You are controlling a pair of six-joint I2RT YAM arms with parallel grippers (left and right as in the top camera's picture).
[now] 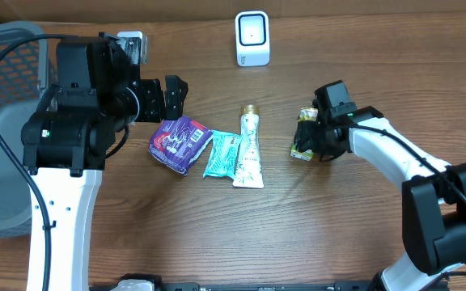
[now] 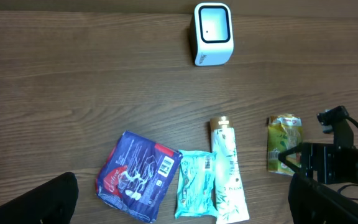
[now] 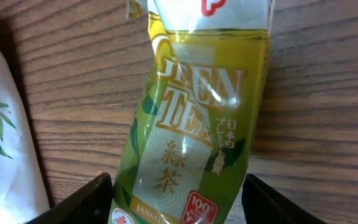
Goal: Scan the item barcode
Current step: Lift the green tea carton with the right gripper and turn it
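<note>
Green-tea packet (image 3: 191, 124), lettering (image 3: 197, 93) readable only wrist-side, between spread right pincer (image 3: 178, 185); left pincer (image 2: 182, 190) agape.

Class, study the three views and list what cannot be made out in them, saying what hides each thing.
- Green tea packet barcode: the right wrist view shows only the front, and the frame's bottom edge cuts off its lower end.
- Right fingers: all but the tips cut off by that same edge, so any grip on the packet is unclear.
- Purple packet barcode: left wrist view, too small to read.
</note>
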